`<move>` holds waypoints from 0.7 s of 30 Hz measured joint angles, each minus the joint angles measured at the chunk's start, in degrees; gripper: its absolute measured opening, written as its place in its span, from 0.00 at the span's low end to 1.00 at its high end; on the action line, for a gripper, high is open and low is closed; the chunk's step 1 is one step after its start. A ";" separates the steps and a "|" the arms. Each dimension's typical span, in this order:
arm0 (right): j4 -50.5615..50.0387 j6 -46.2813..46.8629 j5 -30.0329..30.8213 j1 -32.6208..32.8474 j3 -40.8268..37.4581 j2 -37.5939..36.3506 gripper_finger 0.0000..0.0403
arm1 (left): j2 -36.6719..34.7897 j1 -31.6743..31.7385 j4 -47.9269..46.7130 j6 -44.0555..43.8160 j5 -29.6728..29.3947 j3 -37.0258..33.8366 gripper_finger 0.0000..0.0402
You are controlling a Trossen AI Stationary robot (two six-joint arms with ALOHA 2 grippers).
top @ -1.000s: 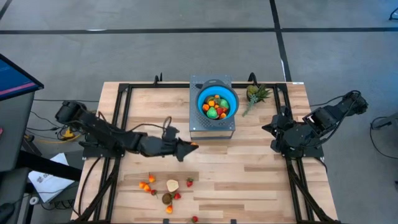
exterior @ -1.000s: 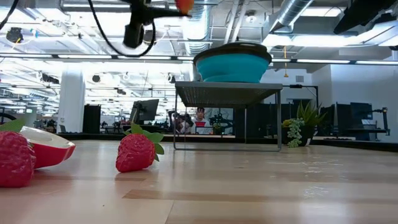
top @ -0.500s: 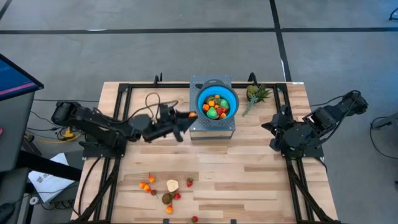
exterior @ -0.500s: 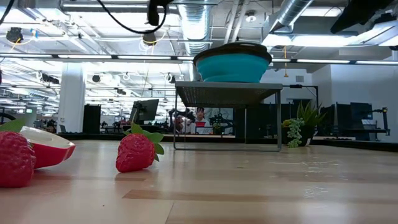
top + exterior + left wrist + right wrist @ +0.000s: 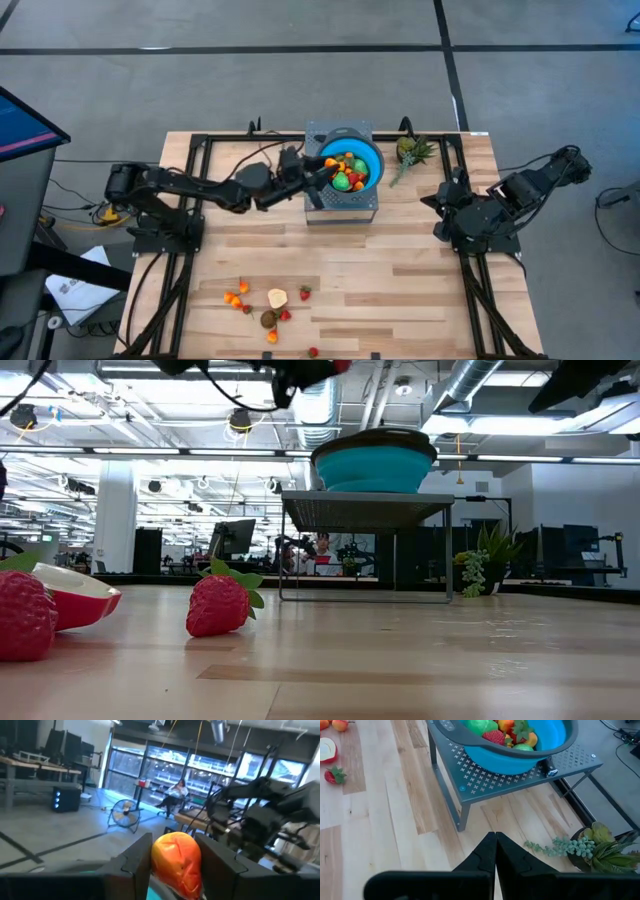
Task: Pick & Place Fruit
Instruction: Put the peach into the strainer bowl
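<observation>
The left gripper (image 5: pixel 322 176) clamps a small orange toy fruit (image 5: pixel 176 861) over the round blue plastic bowl's (image 5: pixel 373 158) rim. The right gripper (image 5: pixel 495 851), fingers pressed together, waits beside that bowl.

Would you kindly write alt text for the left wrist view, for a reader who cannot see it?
An orange toy fruit is held between the left gripper's two dark fingers, filling the lower middle of the picture. Beyond it lies a large room with tall windows, a floor fan, a seated person, and the other dark arm.
</observation>
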 joint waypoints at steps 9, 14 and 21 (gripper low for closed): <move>-0.42 -1.37 0.00 -0.02 0.00 -0.01 0.00 | 7.14 0.21 0.20 7.50 0.02 2.43 0.33; -0.88 -1.49 -0.02 0.00 0.00 0.01 0.00 | 7.47 0.99 0.20 7.65 -0.04 2.46 0.34; -2.19 -1.49 -0.04 0.00 0.00 -0.03 0.00 | 7.47 3.19 0.23 5.34 -0.13 2.46 0.48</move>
